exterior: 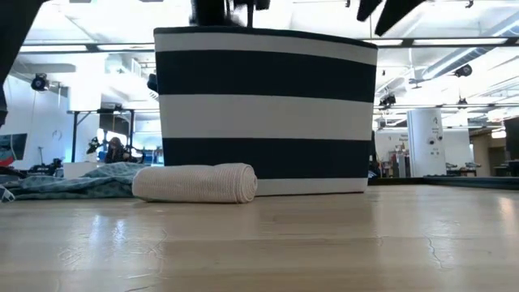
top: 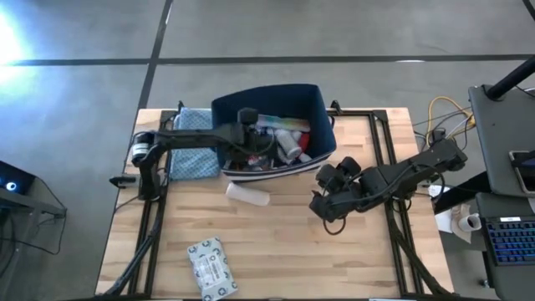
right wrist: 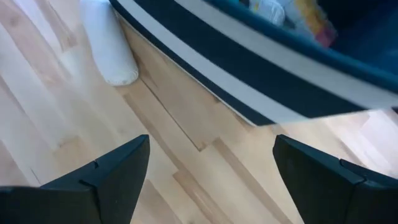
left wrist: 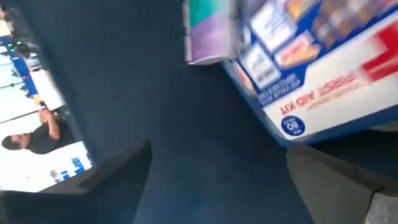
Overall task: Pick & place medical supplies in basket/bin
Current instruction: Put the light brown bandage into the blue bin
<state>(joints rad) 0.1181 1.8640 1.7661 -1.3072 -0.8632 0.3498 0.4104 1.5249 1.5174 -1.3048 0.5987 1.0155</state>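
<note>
The navy bin (top: 322, 104) with a white stripe stands on its base at the table's far middle, holding several supplies, among them a blue-white first-aid box (left wrist: 323, 81) and a purple-teal packet (left wrist: 208, 31). My left gripper (left wrist: 217, 152) hangs open over the bin's left half (top: 251, 125), nothing between its fingers. My right gripper (right wrist: 211, 142) stands open above bare table in front of the bin's right end. A white roll (top: 248, 194) lies on its side just in front of the bin. A grey-white printed packet (top: 209, 266) lies flat near the front edge.
A blue patterned cloth (top: 192, 142) lies left of the bin, under the left arm. Black frame rails (top: 389, 150) run along the table's sides. Bare wood lies between the roll and the packet and at the near right. People and equipment show in the room beyond.
</note>
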